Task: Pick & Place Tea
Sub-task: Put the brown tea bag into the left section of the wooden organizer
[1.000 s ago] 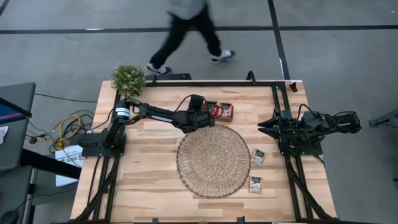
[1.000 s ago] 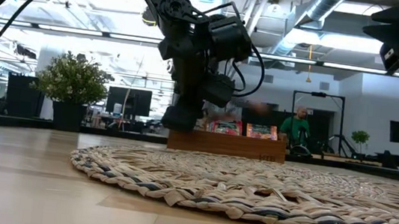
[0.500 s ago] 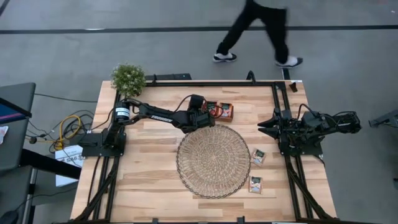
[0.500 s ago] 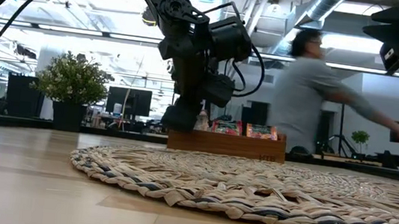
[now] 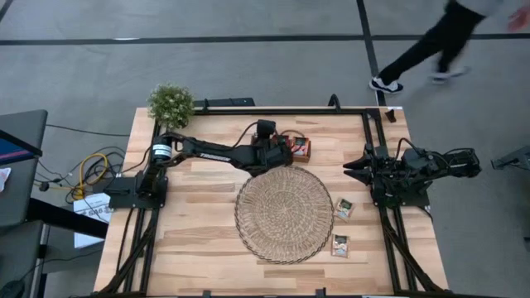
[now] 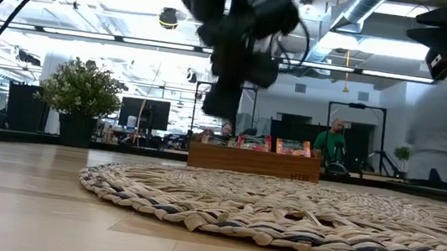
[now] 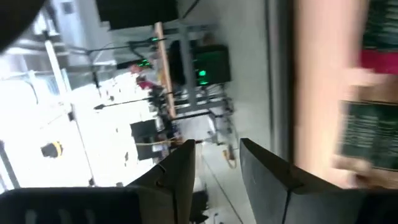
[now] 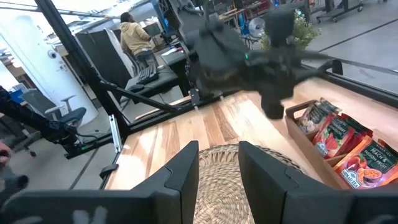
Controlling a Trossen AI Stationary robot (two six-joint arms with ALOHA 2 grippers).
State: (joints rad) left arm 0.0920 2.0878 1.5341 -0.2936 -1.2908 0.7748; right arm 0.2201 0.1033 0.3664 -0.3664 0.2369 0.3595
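Red-orange and green-printed tea sachets [image 8: 339, 140] stand upright in a small wooden tray [image 5: 301, 156] at the table's far middle; they also show in the low view [image 6: 255, 142]. Two whitish sachets [image 5: 344, 207] [image 5: 339, 244] lie flat on the table, right of the round straw mat [image 5: 284, 213]. My left gripper [image 5: 284, 148] hovers above the tray's left end [image 6: 203, 153], open and empty in the left wrist view [image 7: 217, 168]. My right gripper [image 5: 351, 168] waits at the table's right side, open and empty [image 8: 219, 165].
A potted plant [image 5: 171, 103] stands at the far left corner. The mat fills the table's middle, just near of the tray. A person [image 5: 439, 41] walks on the floor beyond the far edge. Bare wood lies at the near left [image 5: 190, 240].
My left gripper has risen from the left end of the tray to well above it and shifted slightly toward the far edge. The person behind the table has walked from left to right.
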